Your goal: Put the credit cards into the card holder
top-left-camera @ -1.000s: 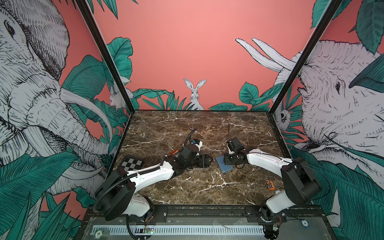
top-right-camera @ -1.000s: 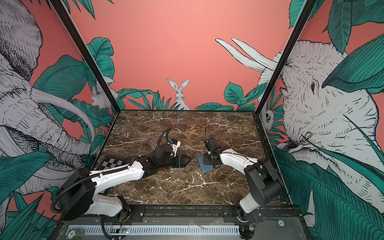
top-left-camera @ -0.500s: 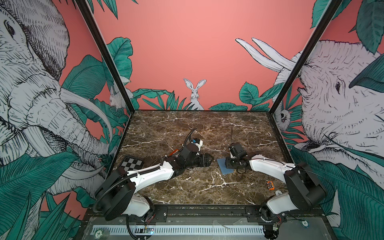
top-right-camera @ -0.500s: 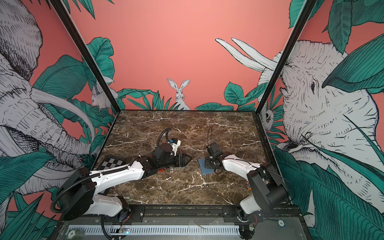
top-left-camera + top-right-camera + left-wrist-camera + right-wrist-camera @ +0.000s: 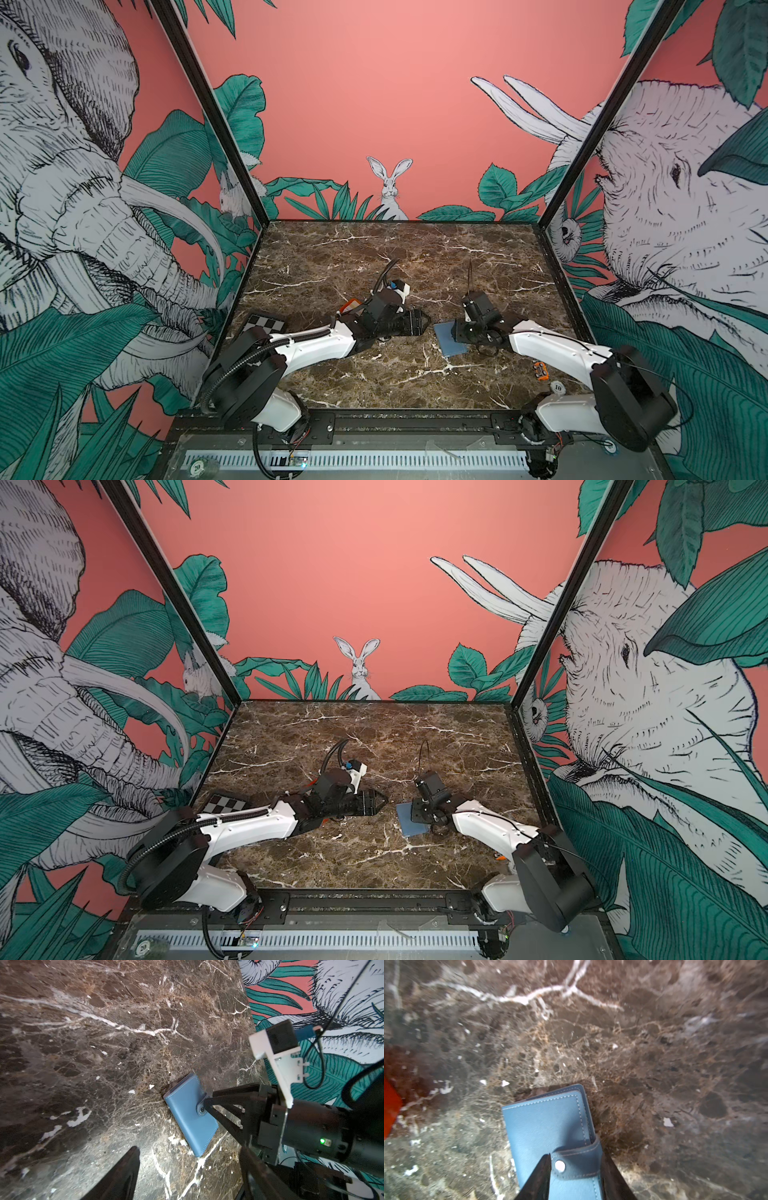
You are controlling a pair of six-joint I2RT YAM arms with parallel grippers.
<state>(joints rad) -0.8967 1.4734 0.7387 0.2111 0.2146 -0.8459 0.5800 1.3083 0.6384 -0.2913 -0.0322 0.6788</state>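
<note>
The card holder (image 5: 448, 340) (image 5: 410, 824) is a slate-blue wallet lying closed on the marble table at centre right. My right gripper (image 5: 576, 1176) is shut on its snap tab (image 5: 577, 1164), with one dark finger at the snap end and the other at the wallet's edge. It reaches in from the right in both top views (image 5: 461, 332) (image 5: 417, 814). My left gripper (image 5: 189, 1178) stands open over bare marble, just left of the wallet (image 5: 187, 1118), and shows in both top views (image 5: 424, 322) (image 5: 380, 802). The credit cards are hidden.
A checkerboard panel (image 5: 264, 322) (image 5: 224, 804) lies at the table's left edge. An orange tray (image 5: 350, 302) peeks out behind the left arm, and its corner (image 5: 390, 1105) shows in the right wrist view. A small orange object (image 5: 540, 370) and a round token (image 5: 557, 387) sit front right.
The right gripper's jaws have narrowed onto the snap tab, and its arm has shifted slightly to the right. The left arm has hardly moved.
</note>
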